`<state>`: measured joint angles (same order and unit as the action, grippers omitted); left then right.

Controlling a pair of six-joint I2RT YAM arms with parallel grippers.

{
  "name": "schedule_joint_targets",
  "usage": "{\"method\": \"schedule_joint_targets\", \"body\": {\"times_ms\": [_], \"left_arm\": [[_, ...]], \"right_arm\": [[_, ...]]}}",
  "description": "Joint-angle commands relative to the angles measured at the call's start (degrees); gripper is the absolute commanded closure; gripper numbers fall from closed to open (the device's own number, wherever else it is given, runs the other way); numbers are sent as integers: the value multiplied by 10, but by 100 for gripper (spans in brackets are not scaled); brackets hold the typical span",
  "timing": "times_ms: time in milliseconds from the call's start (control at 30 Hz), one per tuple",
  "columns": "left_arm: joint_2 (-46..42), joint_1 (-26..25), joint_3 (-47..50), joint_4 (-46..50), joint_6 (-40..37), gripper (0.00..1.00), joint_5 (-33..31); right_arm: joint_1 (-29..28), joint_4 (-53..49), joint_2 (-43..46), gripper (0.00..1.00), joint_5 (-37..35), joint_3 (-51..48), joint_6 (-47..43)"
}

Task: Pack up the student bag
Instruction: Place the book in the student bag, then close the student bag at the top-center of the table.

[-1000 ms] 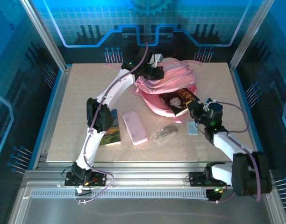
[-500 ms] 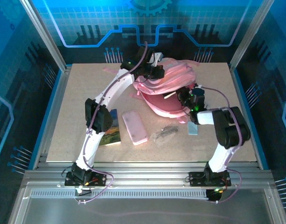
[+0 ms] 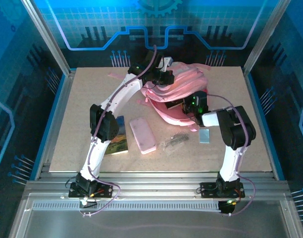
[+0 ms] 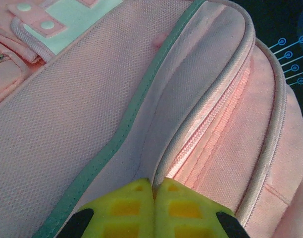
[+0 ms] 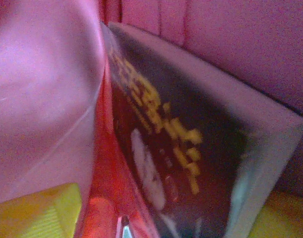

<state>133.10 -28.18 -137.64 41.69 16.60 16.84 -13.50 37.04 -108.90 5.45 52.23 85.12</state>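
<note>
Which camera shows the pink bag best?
The top view: it takes in the whole bag. The left wrist view gives a close-up of its zip; the right wrist view, blurred pink cloth beside a book.

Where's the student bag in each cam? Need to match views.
Top external: student bag, far centre of table, left gripper at its top edge.
Left wrist: its pink shell and zip, rising from that gripper.
Right wrist: pink fabric around a dark book.
Shared landmark: the left gripper's pinch on the zip edge.
</note>
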Motion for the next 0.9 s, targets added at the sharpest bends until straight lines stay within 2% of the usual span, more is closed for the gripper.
{"method": "schedule_joint_targets", "body": {"times_ms": [0, 167, 333, 433, 633, 800, 833, 867], "left_arm": [[-45, 13, 8, -35, 9, 100, -3], [-47, 14, 17, -42, 10, 100, -6], [-46, 15, 29, -52, 10, 100, -13], [-46, 16, 41, -56, 10, 100, -17], [-55, 16, 87, -71, 9, 100, -21], [-87, 19, 152, -98, 26, 100, -20], [-98, 21, 168, -103, 32, 91, -20], [-112, 23, 188, -107, 39, 77, -19]], "right_arm": [[9, -207, 79, 1, -11, 12, -23], [22, -368, 175, 0, -48, 13, -64], [42, -452, 272, 0, -57, 5, -127], [49, -513, 339, 0, -63, 8, -198], [54, -606, 455, 0, -25, 18, -343], [43, -617, 489, 1, 65, 18, -400], [37, -615, 487, 1, 83, 20, -408], [27, -613, 483, 2, 100, 22, -420]]}}
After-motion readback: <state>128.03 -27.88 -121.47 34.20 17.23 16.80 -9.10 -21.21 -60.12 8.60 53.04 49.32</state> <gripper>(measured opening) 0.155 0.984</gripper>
